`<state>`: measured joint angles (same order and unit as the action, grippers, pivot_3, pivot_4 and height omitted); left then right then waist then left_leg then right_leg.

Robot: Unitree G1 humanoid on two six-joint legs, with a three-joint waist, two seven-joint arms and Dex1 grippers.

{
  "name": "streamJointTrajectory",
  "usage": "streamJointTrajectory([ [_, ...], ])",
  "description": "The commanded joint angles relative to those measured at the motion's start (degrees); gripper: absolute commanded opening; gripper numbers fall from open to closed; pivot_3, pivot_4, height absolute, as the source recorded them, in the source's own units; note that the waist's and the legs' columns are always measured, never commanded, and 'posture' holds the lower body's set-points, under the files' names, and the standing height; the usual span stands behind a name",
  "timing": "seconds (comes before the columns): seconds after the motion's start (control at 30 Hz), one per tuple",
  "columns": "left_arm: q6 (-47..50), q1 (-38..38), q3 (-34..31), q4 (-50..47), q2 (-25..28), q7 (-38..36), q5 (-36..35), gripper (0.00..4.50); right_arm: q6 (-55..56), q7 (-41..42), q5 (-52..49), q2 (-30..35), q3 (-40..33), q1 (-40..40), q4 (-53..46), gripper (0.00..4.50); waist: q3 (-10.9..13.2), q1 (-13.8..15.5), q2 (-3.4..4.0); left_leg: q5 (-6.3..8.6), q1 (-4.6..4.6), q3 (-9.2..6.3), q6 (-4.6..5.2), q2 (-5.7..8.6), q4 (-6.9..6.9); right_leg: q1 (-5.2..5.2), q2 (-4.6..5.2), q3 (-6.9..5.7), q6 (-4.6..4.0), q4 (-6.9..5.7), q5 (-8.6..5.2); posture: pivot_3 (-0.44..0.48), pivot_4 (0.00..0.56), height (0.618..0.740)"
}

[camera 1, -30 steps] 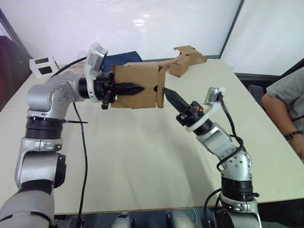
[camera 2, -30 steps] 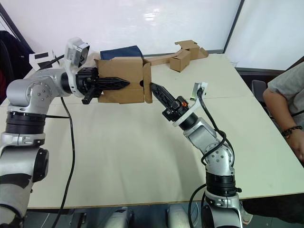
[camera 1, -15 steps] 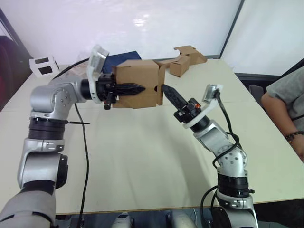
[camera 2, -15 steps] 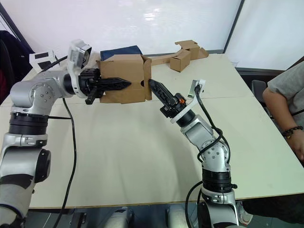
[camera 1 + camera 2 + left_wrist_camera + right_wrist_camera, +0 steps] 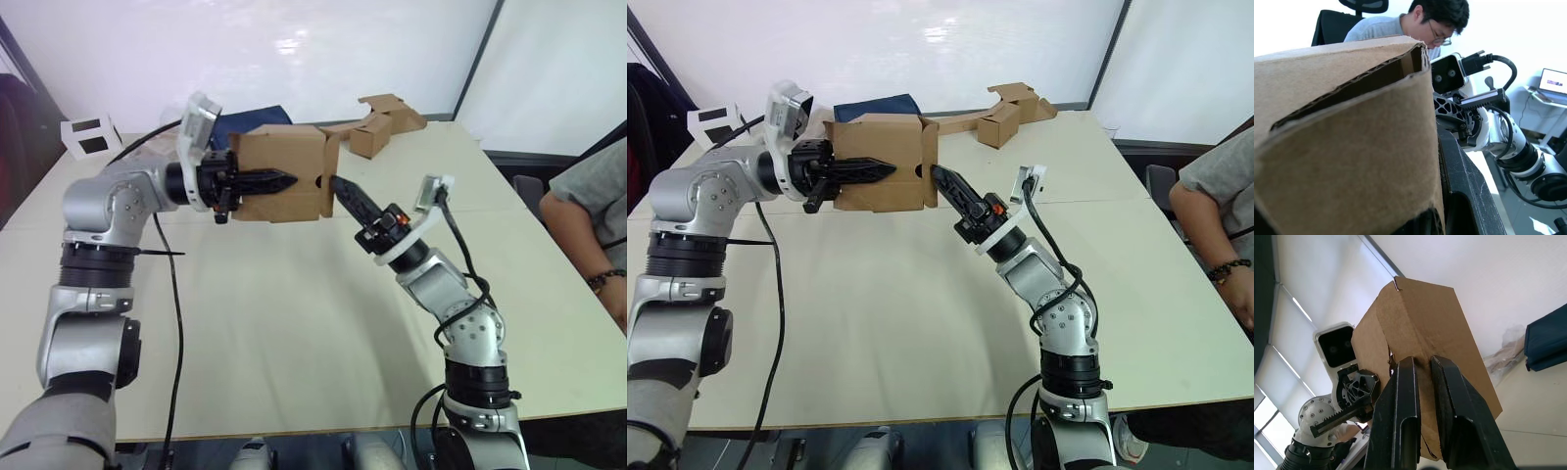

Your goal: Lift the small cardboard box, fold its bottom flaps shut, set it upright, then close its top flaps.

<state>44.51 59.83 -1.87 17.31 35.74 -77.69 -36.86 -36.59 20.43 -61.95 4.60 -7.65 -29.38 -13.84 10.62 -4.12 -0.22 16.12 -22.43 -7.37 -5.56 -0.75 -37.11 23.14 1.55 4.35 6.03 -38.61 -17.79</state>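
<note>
Box: we see the small cardboard box [image 5: 284, 174] held in the air above the far part of the tabletop [image 5: 294, 323], lying on its side with its flap end towards the right arm.
Left hand: our left hand [image 5: 279, 182] pinches the box's side wall, one finger lying along the outside face.
Right hand: our right hand [image 5: 942, 179] has its two fingers pressed nearly together, a narrow gap between them, tips against the flap [image 5: 1422, 333] at the box's end; it grips nothing.
Step in hand: we judge this to be the folding of the bottom flaps, not yet finished.
Handling: we expect the box to be light and fairly stiff, though its thin walls would dent under a hard squeeze; the flaps should bend at their creases and may spring back.
Where to hold: we would keep hold of a wall near an edge and push flaps mid-panel.
Elsewhere: a strip of joined cardboard pieces [image 5: 387, 119] and a white box with black squares [image 5: 86, 135] sit at the far edge; a person's arm [image 5: 583, 230] is at the right.
</note>
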Motion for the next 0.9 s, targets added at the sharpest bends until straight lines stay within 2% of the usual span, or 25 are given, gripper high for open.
streamJointTrajectory([
  [0.03, -0.98, 1.25, -1.51, -0.88, 0.12, -0.84, -0.94, 0.00, -0.32, 0.24, 0.90, -0.23, 1.58, -0.97, -0.84, 0.45, 0.00, 0.00, 0.00, 0.00, 0.00, 0.00, 0.00, 0.00, 0.00, 0.00, 0.00, 0.00, 0.00, 0.00, 0.00, 0.000, 0.150, 0.740],
  [0.7, -1.26, 0.72, -1.59, -0.92, 0.49, -1.15, -0.90, 0.00, 0.64, -1.41, 3.24, -1.00, 0.69, -2.16, 0.29, 0.45, 0.00, -0.03, 0.00, 0.00, 0.00, 0.00, 0.00, 0.00, 0.00, 0.00, 0.00, 0.00, 0.00, -0.01, 0.00, 0.000, 0.150, 0.740],
  [0.9, -1.82, 0.54, -1.28, -0.63, 0.16, -1.01, -0.59, 0.00, -0.64, -0.73, 0.33, -1.62, 0.31, -2.06, -0.99, 0.45, 0.00, 0.00, 0.00, 0.00, 0.00, 0.00, 0.00, 0.00, 0.00, 0.01, 0.00, 0.00, 0.00, -0.01, 0.00, 0.000, 0.150, 0.740],
])
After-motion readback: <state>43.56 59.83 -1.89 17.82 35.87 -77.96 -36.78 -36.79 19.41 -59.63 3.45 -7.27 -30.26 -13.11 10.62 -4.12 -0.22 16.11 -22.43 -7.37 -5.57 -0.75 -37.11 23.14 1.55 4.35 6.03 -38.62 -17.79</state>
